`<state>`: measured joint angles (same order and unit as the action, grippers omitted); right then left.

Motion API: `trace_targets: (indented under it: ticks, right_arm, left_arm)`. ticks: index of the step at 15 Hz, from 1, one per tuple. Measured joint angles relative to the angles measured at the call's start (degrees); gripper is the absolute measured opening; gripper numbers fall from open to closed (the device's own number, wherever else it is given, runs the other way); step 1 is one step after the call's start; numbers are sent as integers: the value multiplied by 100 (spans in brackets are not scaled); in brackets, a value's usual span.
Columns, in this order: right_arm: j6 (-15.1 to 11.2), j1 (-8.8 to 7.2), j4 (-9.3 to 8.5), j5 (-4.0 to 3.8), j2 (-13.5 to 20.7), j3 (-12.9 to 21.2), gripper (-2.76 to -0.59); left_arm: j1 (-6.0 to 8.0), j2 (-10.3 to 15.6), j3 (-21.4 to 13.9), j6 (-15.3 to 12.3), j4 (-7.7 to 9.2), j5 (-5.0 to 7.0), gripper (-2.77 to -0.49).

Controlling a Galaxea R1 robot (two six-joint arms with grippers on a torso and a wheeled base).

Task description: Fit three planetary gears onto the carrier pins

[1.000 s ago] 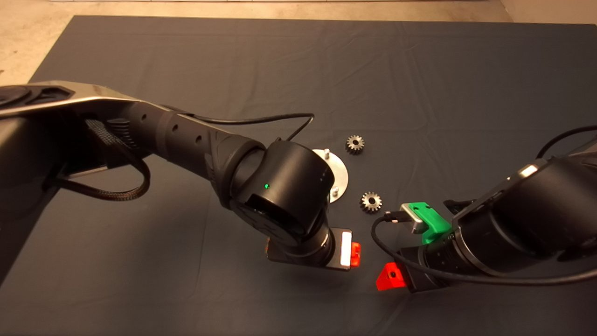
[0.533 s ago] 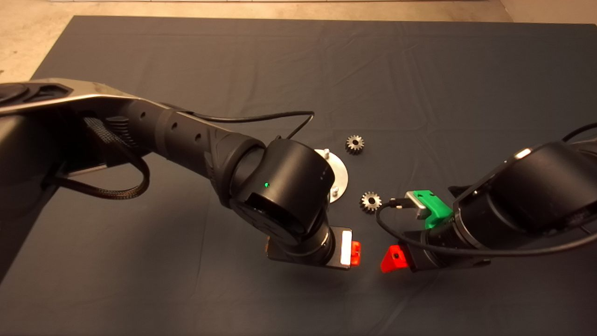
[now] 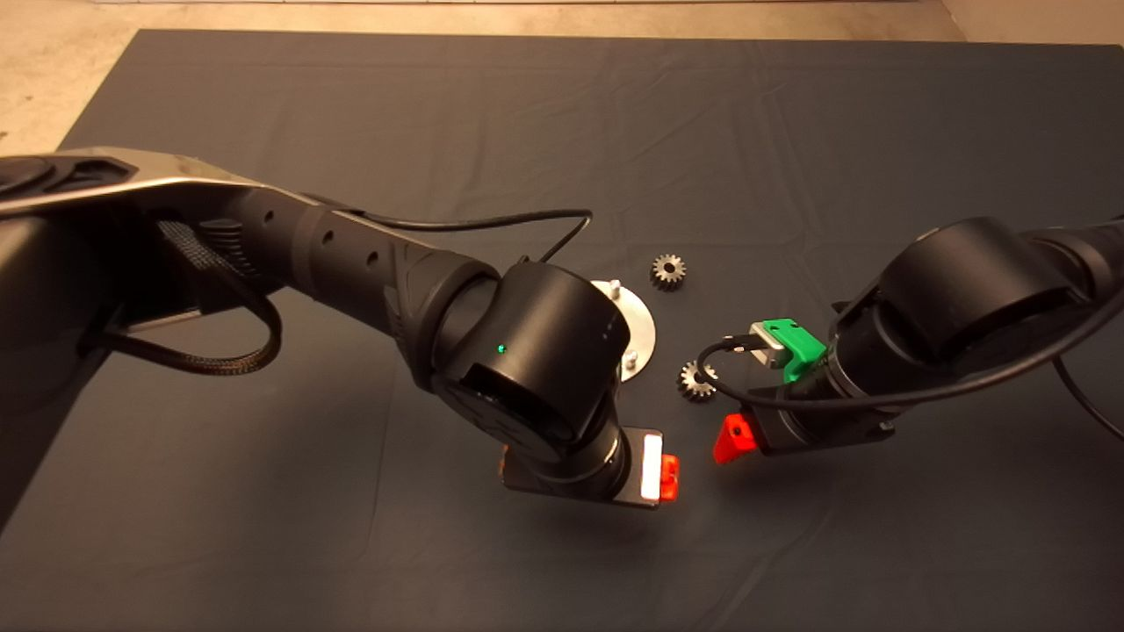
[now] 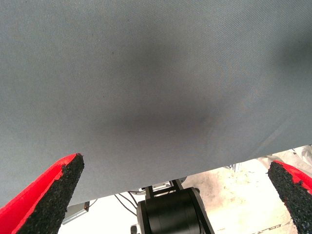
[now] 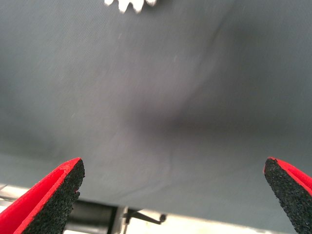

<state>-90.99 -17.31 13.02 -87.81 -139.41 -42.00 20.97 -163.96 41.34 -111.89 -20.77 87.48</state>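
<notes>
Two planetary gears lie flat on the mat, one (image 3: 668,270) just beyond the carrier disc (image 3: 641,332) and one (image 3: 698,380) to its right and nearer me. Two carrier pins (image 3: 615,285) (image 3: 630,358) stand on the disc's visible edge. My left wrist covers the rest of the disc. My left gripper (image 3: 587,474) (image 4: 175,165) hangs open over bare mat in front of the disc. My right gripper (image 3: 742,421) (image 5: 174,165) is open and holds nothing, just right of the nearer gear. That gear's teeth (image 5: 130,4) show at the edge of the right wrist view.
The dark mat (image 3: 562,132) covers the table, with pale floor (image 3: 53,79) beyond its far-left corner. A black cable (image 3: 492,224) loops over the left arm, and another cable (image 3: 711,355) arcs from the right wrist over the nearer gear.
My right gripper has moved away from the front edge and a little left, closing on the nearer gear. The left arm and both gears have stayed put.
</notes>
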Motion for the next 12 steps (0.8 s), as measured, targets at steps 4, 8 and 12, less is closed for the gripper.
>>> trace_targets:
  ticks: [4,8,12]
  right_arm:
    - [378,144,126,-9,-147,-491,-61]
    - [505,284,225,0,-547,-787,-61]
    - [672,349,286,13,-858,-1070,-61]
  left_arm:
    - [-2,1,-11,-2,0,0,-51]
    - [-2,-1,-13,0,0,-2,-51]
    - [0,-2,-16,0,0,0,-51]
